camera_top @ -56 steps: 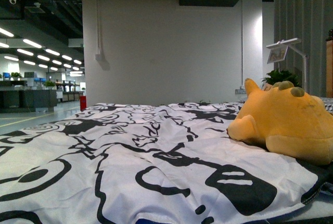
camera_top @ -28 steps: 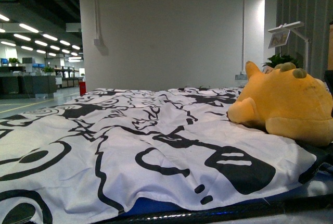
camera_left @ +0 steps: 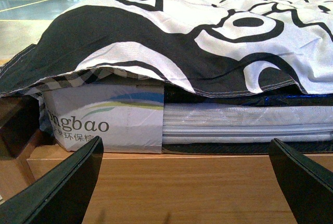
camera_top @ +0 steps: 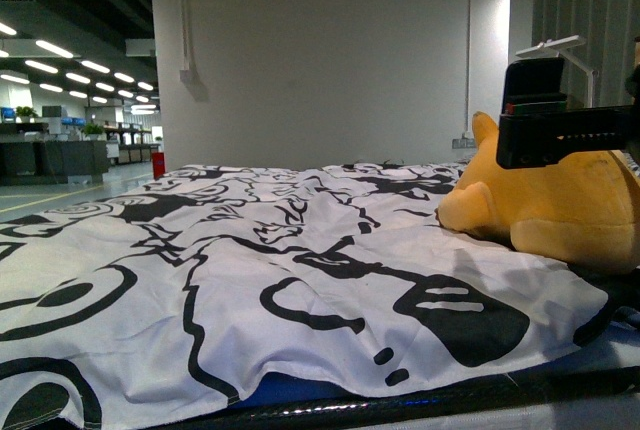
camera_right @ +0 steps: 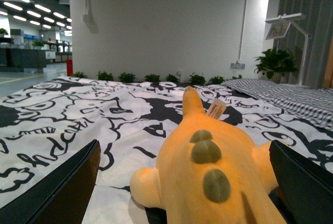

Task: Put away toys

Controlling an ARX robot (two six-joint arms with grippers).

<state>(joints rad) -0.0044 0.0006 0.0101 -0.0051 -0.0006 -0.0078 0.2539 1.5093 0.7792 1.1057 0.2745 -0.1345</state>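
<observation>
Half a second before, your front view showed the soft orange-yellow plush toy [camera_top: 560,215] with nothing in front of it. Then a black part of your right arm [camera_top: 562,122] came in over it and hid the toy's top, where the green bumps had been. The toy itself had not moved. It lay on the right side of the bed, on the white bedsheet with black drawings [camera_top: 250,280], with one pointed ear sticking up.

Your right gripper [camera_right: 183,146] hung near the toy's back. Its two black fingers [camera_right: 60,185] stood wide apart, and the toy showed between them.

Your left gripper [camera_left: 186,140] was low down by the edge of the bed. It faced a grey-white cardboard box with dark grey letters [camera_left: 104,122] under the hanging sheet. Its fingers [camera_left: 57,187] were wide apart too and held nothing.
</observation>
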